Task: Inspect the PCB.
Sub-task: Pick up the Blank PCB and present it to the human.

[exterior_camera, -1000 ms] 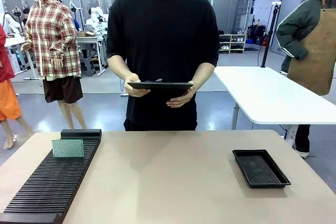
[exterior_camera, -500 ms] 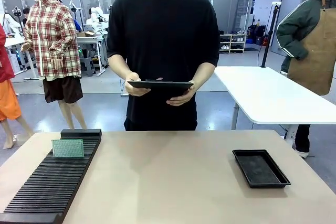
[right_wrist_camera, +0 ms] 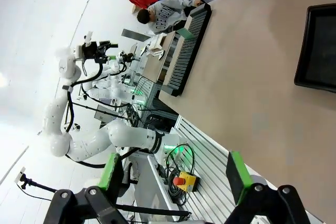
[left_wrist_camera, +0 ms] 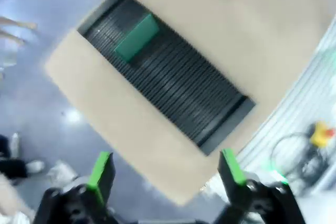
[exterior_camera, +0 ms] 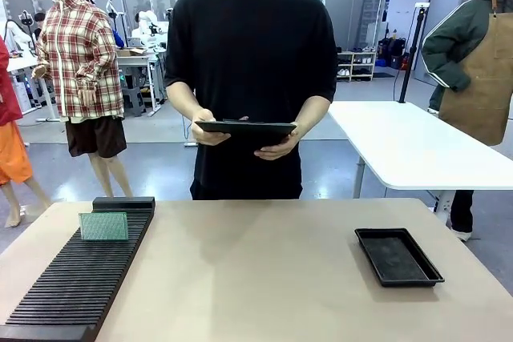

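Observation:
The PCB (exterior_camera: 103,226) is a green board standing upright in a slot near the far end of a black slotted rack (exterior_camera: 80,278) at the table's left. In the blurred left wrist view, my left gripper (left_wrist_camera: 165,174) hangs open high above the table, with the PCB (left_wrist_camera: 136,38) and the rack (left_wrist_camera: 178,93) far below it. My right gripper (right_wrist_camera: 172,174) is open too, empty and well off the table, looking across at the rack (right_wrist_camera: 186,51).
A shallow black tray (exterior_camera: 398,256) lies empty at the table's right, also the tray (right_wrist_camera: 317,48) in the right wrist view. A person at the far side holds a dark clipboard (exterior_camera: 245,127) in both hands. My left arm (right_wrist_camera: 113,140) stands raised beyond the table's near edge.
Nothing on the table has moved. The person holding the clipboard has shifted very slightly.

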